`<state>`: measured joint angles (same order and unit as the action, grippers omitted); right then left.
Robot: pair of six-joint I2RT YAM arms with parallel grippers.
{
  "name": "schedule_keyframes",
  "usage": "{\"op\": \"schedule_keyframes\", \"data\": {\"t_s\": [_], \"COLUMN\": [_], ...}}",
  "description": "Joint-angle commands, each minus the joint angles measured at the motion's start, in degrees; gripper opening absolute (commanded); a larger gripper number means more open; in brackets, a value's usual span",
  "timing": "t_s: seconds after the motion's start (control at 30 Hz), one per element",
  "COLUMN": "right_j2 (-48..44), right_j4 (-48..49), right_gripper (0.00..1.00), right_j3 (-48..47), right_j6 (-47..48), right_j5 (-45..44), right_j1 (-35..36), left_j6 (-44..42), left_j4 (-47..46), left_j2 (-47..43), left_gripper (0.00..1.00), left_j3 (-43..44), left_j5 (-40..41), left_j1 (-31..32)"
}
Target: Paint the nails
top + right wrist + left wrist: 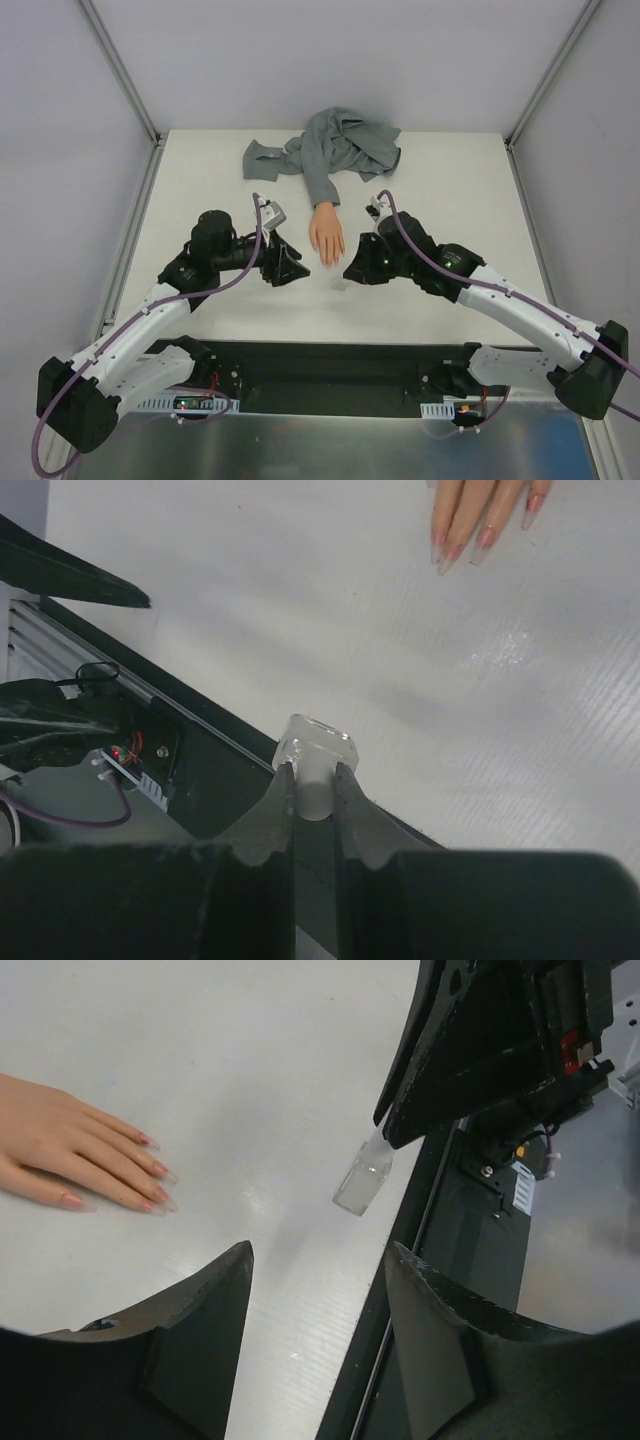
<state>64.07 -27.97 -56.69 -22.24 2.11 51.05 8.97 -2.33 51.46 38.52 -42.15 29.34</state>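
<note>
My right tool (314,774) is clamped on the top end of the small clear bottle (316,742), its fingers pressed in from both sides. The bottle hangs tilted from it, well above the worktop (450,200); its base is clear of the surface. I judge that I hold it by the top so my other arm can take the body and the two can twist it open. My left tool (320,1260) faces it from the other side, fingers apart with nothing between them. The bottle sits a little ahead of that gap, not yet inside it.

The nails (163,1171) are at the fingertips of the mannequin hand (327,235). It lies flat, palm down, mid-worktop, with the fingers pointing towards my bases. Its grey sleeve (330,160) is bunched at the far side. The fingertips end near the bottle but apart from it, with my tools to either side, so the paint is close to where it is wanted.

The bottle is near the worktop's near edge, where the black rail (330,365) begins, so there is little margin behind it. Open room lies forward towards the hand and out to both sides, so I would work forward, not back. The risk, as I see it, is nudging the fingertips while my left tool closes in on the bottle.
</note>
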Motion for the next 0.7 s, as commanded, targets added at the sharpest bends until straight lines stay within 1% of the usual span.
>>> {"op": "schedule_keyframes", "data": {"t_s": [0.0, 0.07, 0.1, 0.2, 0.23, 0.3, 0.33, 0.43, 0.47, 0.57, 0.67], "right_j2": [-1.5, -0.2, 0.6, 4.2, 4.9, 6.3, 6.5, 7.2, 7.3, 6.8, 6.3], "right_j4": [3.5, 4.0, 3.4, 0.4, -0.9, -1.3, -0.9, -0.9, -1.0, -1.3, -1.8], "right_gripper": [0.01, 0.01, 0.01, 0.01, 0.01, 0.01, 0.01, 0.01, 0.01, 0.01, 0.01], "right_j3": [-4.2, -6.8, -8.3, -13.4, -14.6, -16.4, -16.6, -17.3, -17.5, -16.9, -16.8], "right_j6": [-3.3, -3.8, -4.0, -3.8, -3.8, -3.8, -3.9, -3.8, -3.9, -4.0, -4.0], "right_j5": [2.7, 2.4, 1.9, -0.5, -1.0, -1.8, -1.8, -1.8, -3.5, -4.3, -5.4], "right_j1": [2.5, 4.1, 5.6, 8.1, 8.6, 9.9, 10.4, 11.8, 12.1, 12.6, 13.5], "left_j6": [-2.1, -4.3, -4.7, -6.7, -7.8, -8.4, -10.3, -11.0, -11.2, -11.6, -11.8], "left_j4": [-5.3, -5.3, -5.3, -5.3, -5.3, -5.3, -5.2, -4.6, -4.4, -3.7, -3.3], "left_j2": [0.0, -0.1, 0.0, -0.4, -1.2, -2.2, -2.9, -3.9, -4.0, -4.1, -4.3], "left_gripper": [0.57, 0.59, 0.59, 0.63, 0.67, 0.69, 0.69, 0.61, 0.56, 0.52, 0.45], "left_j3": [-1.1, -1.5, -1.9, -2.6, -3.0, -4.2, -4.5, -4.9, -4.9, -4.6, -4.4], "left_j5": [-7.4, -9.0, -11.1, -14.1, -14.4, -14.5, -14.2, -12.8, -12.5, -11.8, -11.6], "left_j1": [1.9, 2.4, 2.9, 4.8, 5.2, 5.9, 6.0, 6.1, 6.1, 6.1, 6.1]}}
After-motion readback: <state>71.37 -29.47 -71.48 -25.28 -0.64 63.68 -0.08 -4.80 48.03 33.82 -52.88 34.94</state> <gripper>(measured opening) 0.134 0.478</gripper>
